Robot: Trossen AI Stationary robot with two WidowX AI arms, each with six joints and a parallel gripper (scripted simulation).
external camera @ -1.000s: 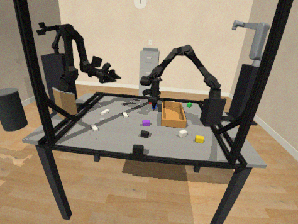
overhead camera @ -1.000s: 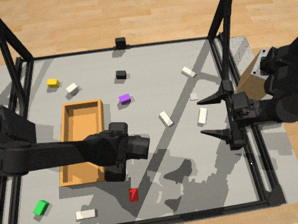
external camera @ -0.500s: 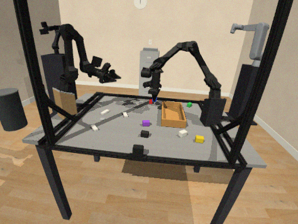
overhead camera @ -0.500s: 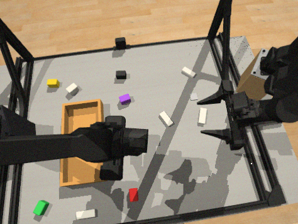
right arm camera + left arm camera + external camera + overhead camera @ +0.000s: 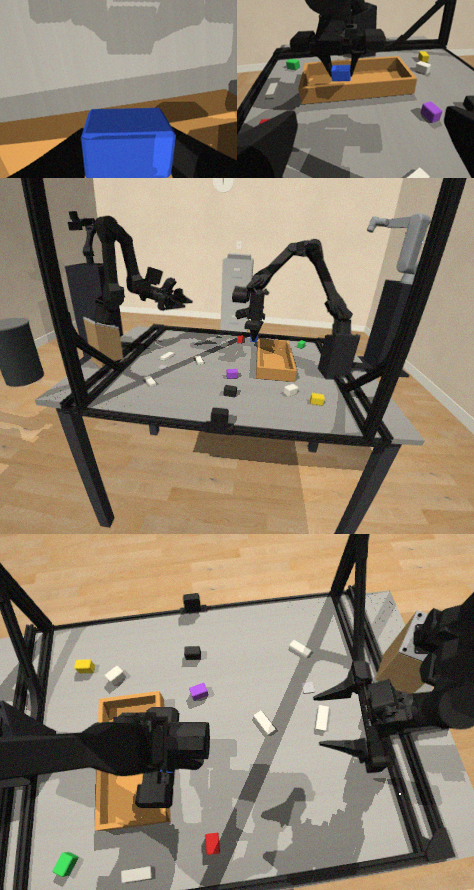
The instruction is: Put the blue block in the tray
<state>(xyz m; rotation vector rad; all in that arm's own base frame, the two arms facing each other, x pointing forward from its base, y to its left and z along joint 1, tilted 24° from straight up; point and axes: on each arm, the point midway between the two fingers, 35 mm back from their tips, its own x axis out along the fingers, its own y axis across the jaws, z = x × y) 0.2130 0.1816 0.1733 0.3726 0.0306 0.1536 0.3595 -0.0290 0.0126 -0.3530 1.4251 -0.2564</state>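
The blue block [image 5: 127, 142] is clamped between my right gripper's fingers and fills the right wrist view. In the left wrist view the right gripper [image 5: 341, 68] holds the blue block [image 5: 341, 72] just above the near end of the wooden tray [image 5: 359, 79]. From above, the right arm covers the tray [image 5: 131, 759], which lies flat and right side up, and only a sliver of blue shows [image 5: 167, 771]. My left gripper [image 5: 318, 720] is open and empty, held high at the table's right side, far from the tray.
Loose blocks lie around: red [image 5: 212, 843], green [image 5: 65, 864], purple [image 5: 198, 691], yellow [image 5: 84, 665], black [image 5: 192, 652] and several white ones [image 5: 264, 722]. Black frame rails edge the table.
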